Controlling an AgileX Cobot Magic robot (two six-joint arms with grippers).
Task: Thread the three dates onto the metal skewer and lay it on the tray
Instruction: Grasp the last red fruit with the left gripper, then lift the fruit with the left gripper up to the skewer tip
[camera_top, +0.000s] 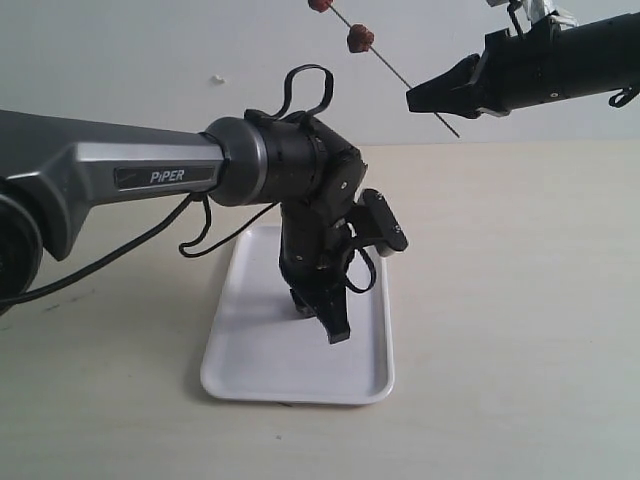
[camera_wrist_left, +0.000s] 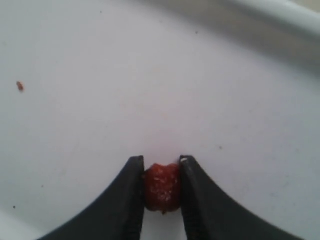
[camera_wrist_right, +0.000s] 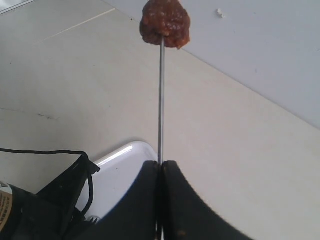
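Note:
The thin metal skewer (camera_top: 395, 71) slants up and left in the air, with my right gripper (camera_top: 418, 100) shut on its lower part. Two dates are threaded on it, one (camera_top: 360, 39) midway and another (camera_top: 320, 5) at the picture's top edge. The right wrist view shows the skewer (camera_wrist_right: 161, 100) rising from my right gripper (camera_wrist_right: 161, 165) to a date (camera_wrist_right: 165, 22). My left gripper (camera_top: 318, 315) points down over the white tray (camera_top: 250, 370). In its wrist view the left gripper (camera_wrist_left: 162, 165) is shut on the third date (camera_wrist_left: 162, 187) just above the tray floor (camera_wrist_left: 150, 90).
The tray lies on a pale tabletop (camera_top: 520, 300). A tiny reddish crumb (camera_wrist_left: 20, 86) sits on the tray floor. The left arm's body and black cables (camera_top: 200, 240) hang over the tray's far end. A white wall (camera_top: 150, 60) stands behind the table.

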